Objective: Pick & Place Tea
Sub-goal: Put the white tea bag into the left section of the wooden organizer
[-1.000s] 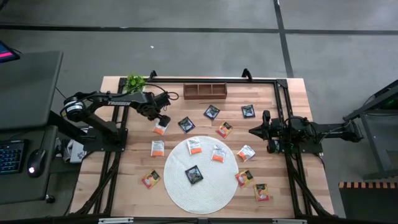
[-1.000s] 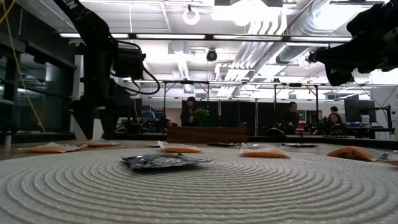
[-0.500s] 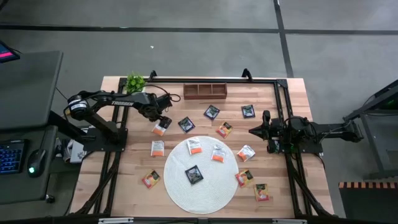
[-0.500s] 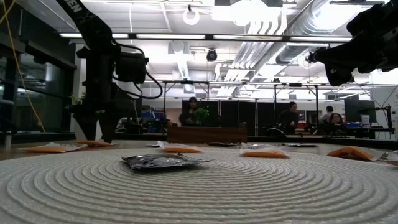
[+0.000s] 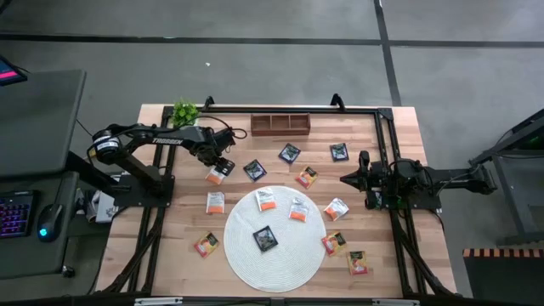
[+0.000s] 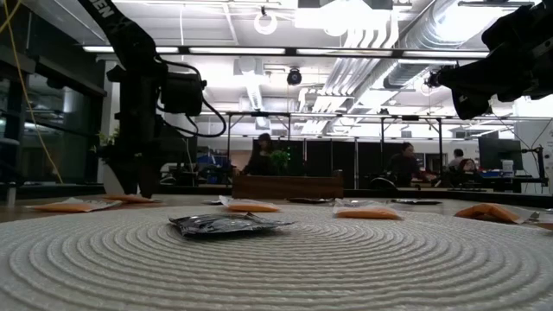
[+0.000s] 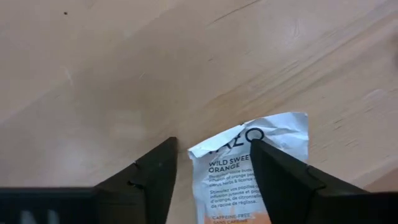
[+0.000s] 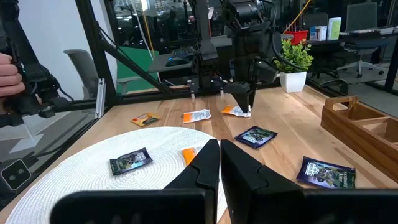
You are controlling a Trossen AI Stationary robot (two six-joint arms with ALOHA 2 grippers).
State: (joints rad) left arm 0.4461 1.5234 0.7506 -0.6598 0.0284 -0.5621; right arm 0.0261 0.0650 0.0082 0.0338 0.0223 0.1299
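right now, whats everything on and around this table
black tea sachets: four, one on the mat, three toward the tray
white-and-orange tea sachets: five, two on the mat, one at its right edge, two to its left
red-orange tea sachets: four, on bare wood around the mat
round mat: one, white woven, front centre
wooden tray: one, brown, three compartments, far edge
potted plant: one, green, far left corner
table: one, light wood
left gripper: open, fingers astride a white-and-orange sachet
right gripper: shut, waiting above the table's right side
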